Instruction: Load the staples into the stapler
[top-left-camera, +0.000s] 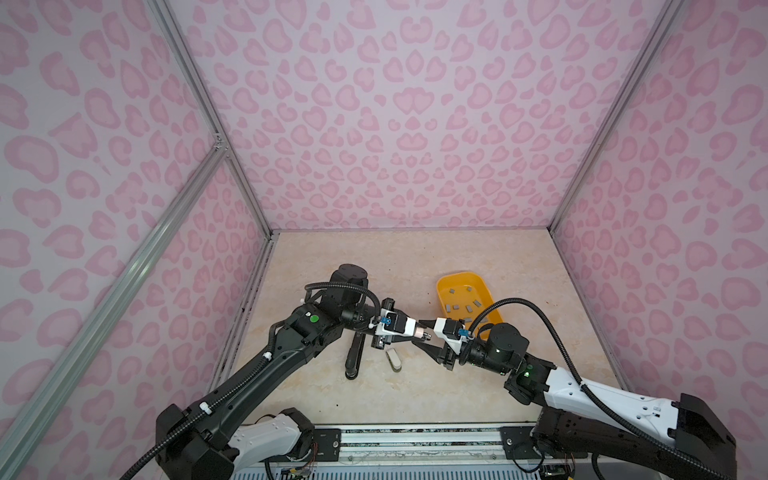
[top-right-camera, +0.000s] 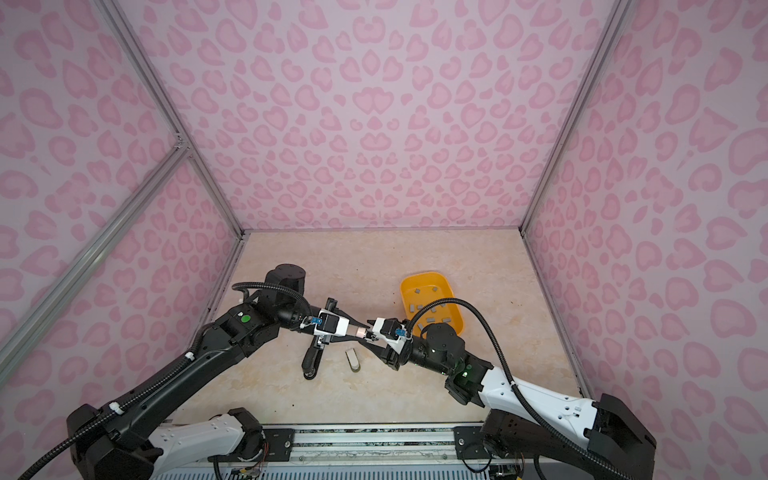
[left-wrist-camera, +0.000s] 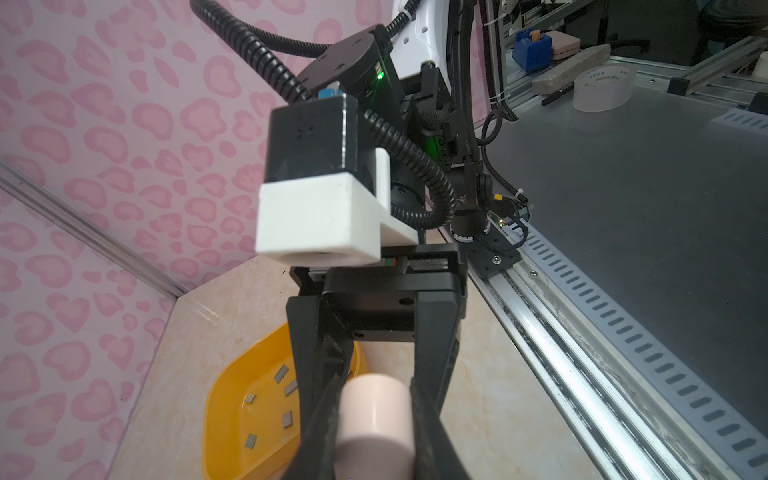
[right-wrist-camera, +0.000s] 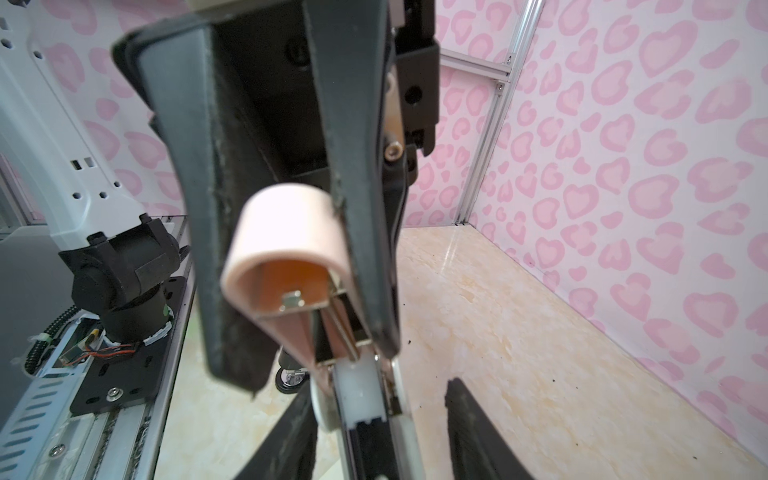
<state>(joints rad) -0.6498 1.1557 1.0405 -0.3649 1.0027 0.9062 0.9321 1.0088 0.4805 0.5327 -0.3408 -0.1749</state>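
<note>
A small pale pink stapler (top-left-camera: 421, 332) (top-right-camera: 360, 331) hangs above the table between both arms. My left gripper (left-wrist-camera: 376, 399) is shut on its pink cover (right-wrist-camera: 286, 232). The stapler is hinged open, and its metal track with a white pusher (right-wrist-camera: 361, 395) points at the right wrist camera. My right gripper (right-wrist-camera: 374, 432) faces it, open, with one finger on either side of that track and a gap on one side. The staples (top-left-camera: 451, 307) (left-wrist-camera: 287, 419) are several grey strips lying in a yellow tray (top-left-camera: 478, 286) (top-right-camera: 446, 286) (left-wrist-camera: 224, 415).
A small whitish stapler (top-left-camera: 393, 358) (top-right-camera: 353, 359) lies on the table below the grippers. A long black stapler (top-left-camera: 355, 357) (top-right-camera: 311, 359) lies to its left. Pink patterned walls close in three sides, and a metal rail (top-left-camera: 415, 440) runs along the front edge.
</note>
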